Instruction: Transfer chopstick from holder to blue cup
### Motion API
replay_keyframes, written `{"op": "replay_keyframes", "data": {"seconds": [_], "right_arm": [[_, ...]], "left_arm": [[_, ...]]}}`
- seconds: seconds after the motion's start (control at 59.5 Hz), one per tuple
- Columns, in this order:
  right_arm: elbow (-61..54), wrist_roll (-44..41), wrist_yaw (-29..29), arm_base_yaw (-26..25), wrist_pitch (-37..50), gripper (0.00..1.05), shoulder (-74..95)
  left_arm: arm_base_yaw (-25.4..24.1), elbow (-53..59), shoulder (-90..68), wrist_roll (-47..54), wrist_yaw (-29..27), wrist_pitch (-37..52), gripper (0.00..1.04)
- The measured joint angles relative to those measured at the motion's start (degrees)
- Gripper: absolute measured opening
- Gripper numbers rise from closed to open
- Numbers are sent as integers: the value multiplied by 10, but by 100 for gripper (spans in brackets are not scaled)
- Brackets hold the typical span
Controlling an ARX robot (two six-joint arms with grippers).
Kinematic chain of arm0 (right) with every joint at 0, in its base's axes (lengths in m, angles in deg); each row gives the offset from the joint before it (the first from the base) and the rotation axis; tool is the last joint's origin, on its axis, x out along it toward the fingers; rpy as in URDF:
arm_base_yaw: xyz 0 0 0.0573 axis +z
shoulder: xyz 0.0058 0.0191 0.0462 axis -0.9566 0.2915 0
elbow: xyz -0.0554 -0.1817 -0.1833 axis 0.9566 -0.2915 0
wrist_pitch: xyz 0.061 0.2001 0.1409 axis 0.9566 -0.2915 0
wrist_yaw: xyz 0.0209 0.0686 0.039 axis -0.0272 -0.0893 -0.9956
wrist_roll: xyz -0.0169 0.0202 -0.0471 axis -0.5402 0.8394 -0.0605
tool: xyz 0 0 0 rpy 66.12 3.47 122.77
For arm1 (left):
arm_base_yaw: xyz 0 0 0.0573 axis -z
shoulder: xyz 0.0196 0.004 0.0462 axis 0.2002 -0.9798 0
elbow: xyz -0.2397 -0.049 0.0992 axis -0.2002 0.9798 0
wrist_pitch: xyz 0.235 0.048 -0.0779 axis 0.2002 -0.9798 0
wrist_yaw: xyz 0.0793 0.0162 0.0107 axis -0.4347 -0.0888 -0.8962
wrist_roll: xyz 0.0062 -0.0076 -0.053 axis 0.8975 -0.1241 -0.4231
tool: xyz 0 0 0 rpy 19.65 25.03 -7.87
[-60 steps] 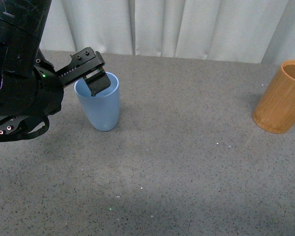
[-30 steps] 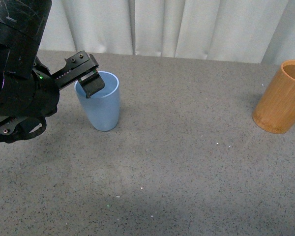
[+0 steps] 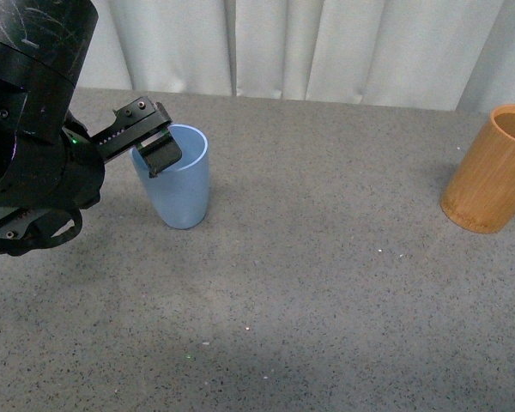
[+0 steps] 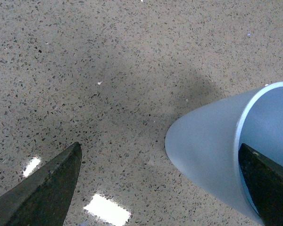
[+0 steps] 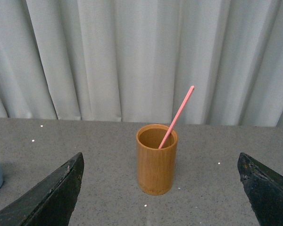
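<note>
The blue cup (image 3: 178, 187) stands upright on the left of the table. My left gripper (image 3: 157, 144) hovers open at its rim. In the left wrist view the blue cup (image 4: 210, 148) lies partly between the fingers, with one dark fingertip (image 4: 266, 186) over its mouth and the left gripper (image 4: 155, 190) holding nothing. The orange-brown holder (image 3: 489, 172) stands at the far right. Seen from the right wrist, the holder (image 5: 156, 160) has one pink chopstick (image 5: 178, 115) leaning out of it. My right gripper (image 5: 159, 209) is open, well short of the holder.
White curtains (image 3: 309, 47) hang behind the table's far edge. The grey speckled tabletop (image 3: 326, 283) stretches between cup and holder. The bulky black left arm (image 3: 30, 129) fills the left side of the front view. The right arm is outside that view.
My left gripper has drifted a little to the left across the blue cup's rim. Cup, holder and chopstick have stayed in place.
</note>
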Motion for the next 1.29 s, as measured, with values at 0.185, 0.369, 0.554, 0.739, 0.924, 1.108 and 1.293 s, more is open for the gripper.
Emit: {"op": "replay_keyframes", "data": {"seconds": [0.185,0.369,0.554,0.739,0.924,1.108,1.293], "right_arm": [[0,0,0,0,0,95,0],[0,0,0,0,0,95,0],[0,0,0,0,0,95,0],[0,0,0,0,0,95,0],[0,0,0,0,0,95,0],[0,0,0,0,0,95,0],[0,0,0,0,0,95,0]], "left_arm": [[3,-1,-5,1,-14,0,83],[5,-7,-12,9,-35,-16,54],[10,-7,-16,4,-8,-12,27],[14,-7,-17,-6,10,11,4],[14,-2,-4,-5,40,29,4],[12,4,25,15,68,41,4],[15,-7,38,63,97,33,4]]}}
